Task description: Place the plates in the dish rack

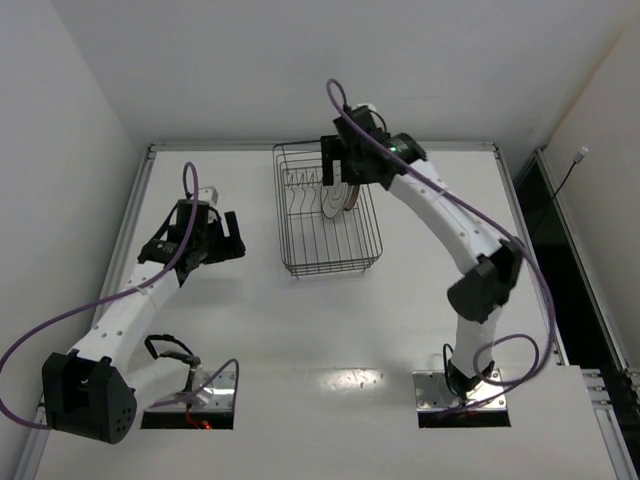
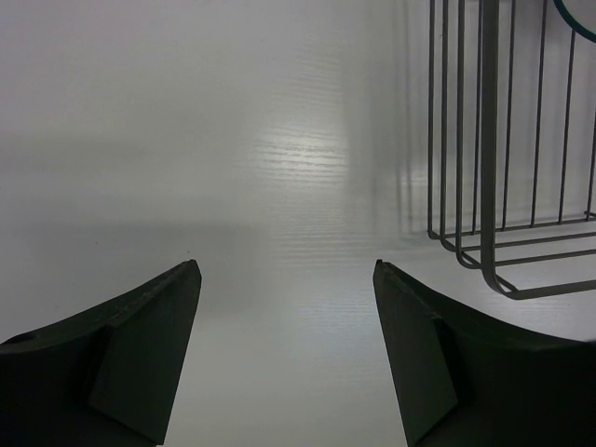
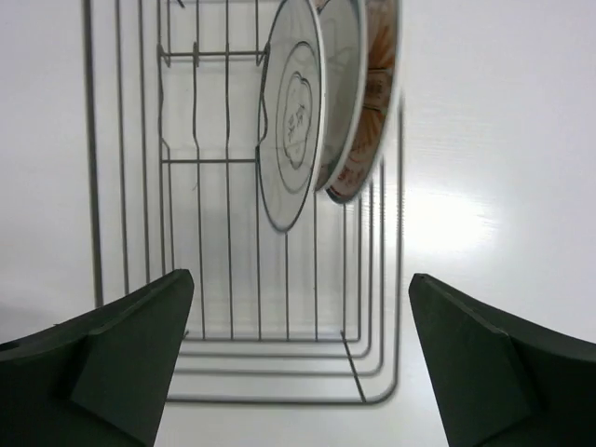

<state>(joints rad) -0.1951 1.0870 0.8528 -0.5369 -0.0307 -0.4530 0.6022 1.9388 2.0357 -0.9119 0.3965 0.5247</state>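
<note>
The dish rack point(image 1: 330, 235), a dark wire basket, stands at the table's middle back. Three plates stand on edge in it, side by side point(image 1: 340, 197). In the right wrist view the pale grey-white plate with a centre motif point(image 3: 291, 121) is nearest, a white plate point(image 3: 343, 84) is behind it, and the plate with red-orange marks point(image 3: 374, 102) leans against the rack's right wall. My right gripper point(image 1: 338, 175) point(image 3: 301, 277) hangs open over the rack, holding nothing. My left gripper point(image 1: 238, 235) point(image 2: 287, 264) is open and empty over bare table, left of the rack point(image 2: 484, 140).
A teal-blue rim arc point(image 2: 577, 19) shows inside the rack at the top right corner of the left wrist view. White walls enclose the table on the left, back and right. Purple cables loop along both arms.
</note>
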